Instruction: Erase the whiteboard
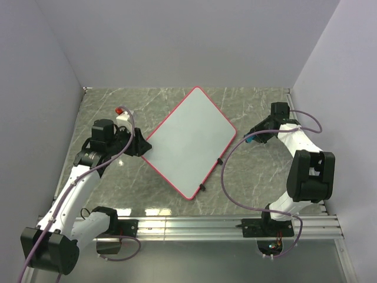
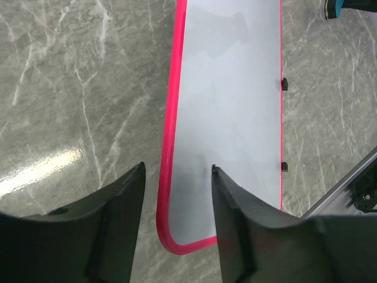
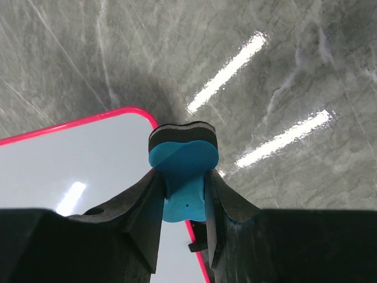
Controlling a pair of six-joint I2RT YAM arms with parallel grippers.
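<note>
No legible text, labels, brands or numbers (all three views); whiteboard (image 1: 189,143) face unmarked

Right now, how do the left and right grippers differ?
The left gripper is open and empty; the right gripper is shut on the blue eraser. The left gripper sits at the whiteboard's left corner, the right gripper just off its right corner. Both face the board.

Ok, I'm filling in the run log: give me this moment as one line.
whiteboard: no marks visible | left hand: open at whiteboard corner | right hand: shut on eraser, beside whiteboard
</note>
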